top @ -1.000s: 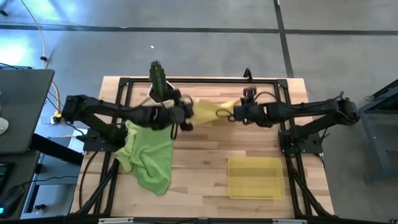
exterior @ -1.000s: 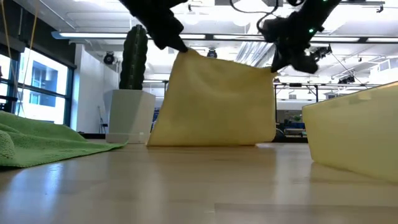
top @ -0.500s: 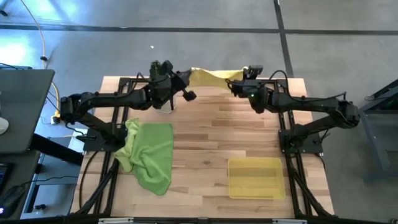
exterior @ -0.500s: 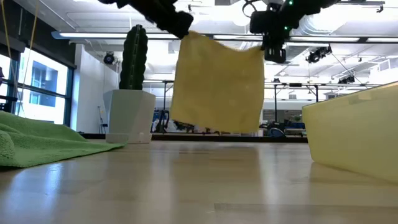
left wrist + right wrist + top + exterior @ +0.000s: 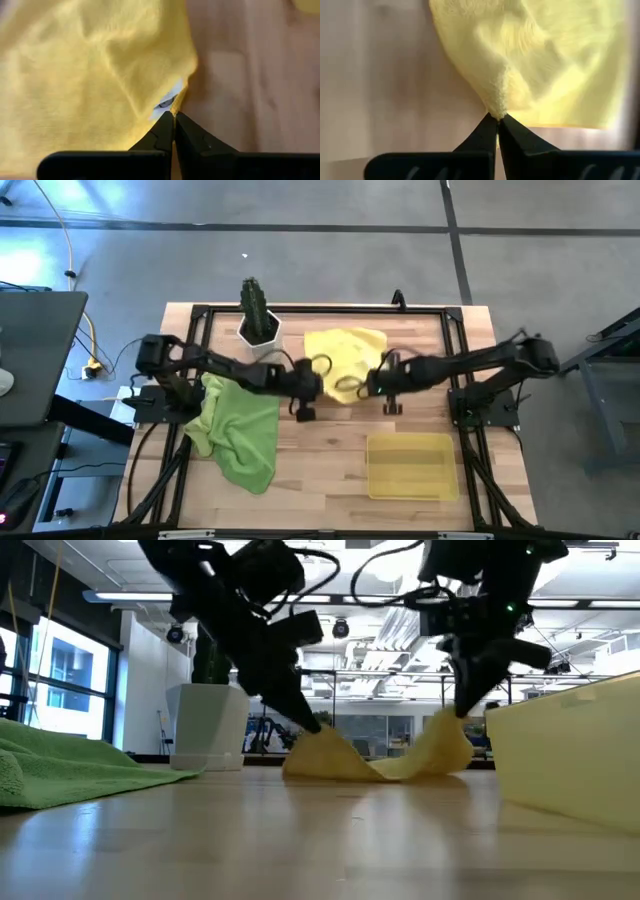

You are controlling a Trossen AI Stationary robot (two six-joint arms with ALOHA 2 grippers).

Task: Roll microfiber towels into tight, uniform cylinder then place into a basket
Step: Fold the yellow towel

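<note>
A pale wooden table (image 5: 330, 430) in a black frame stood on a grey concrete floor, and the low view looked past it into a bright hall with ceiling lights and windows. The yellow towel (image 5: 345, 352) lay spread on the far middle of the table, its far part flat and its two near corners lifted off the wood. The left gripper (image 5: 318, 380) was clamped on the near left corner; the left wrist view showed its fingers (image 5: 165, 131) pressed together on the cloth edge beside a small white tag (image 5: 167, 98). The right gripper (image 5: 368, 388) was pinched on the near right corner, its fingers (image 5: 487, 132) closed on a gathered point of cloth. In the low view the towel sagged between the two grippers, each held corner rising as a small peak while the middle rested on the wood.

The green towels (image 5: 243, 425) lay in a rumpled heap at the left side of the table, near the left arm's base and well apart from the yellow one. The basket (image 5: 411, 466), a shallow translucent yellow tray, sat on the near right of the table with nothing visible inside it. A cactus (image 5: 254, 302) in a white pot (image 5: 260, 334) stood at the far left edge, just beside the yellow towel's far left corner.
</note>
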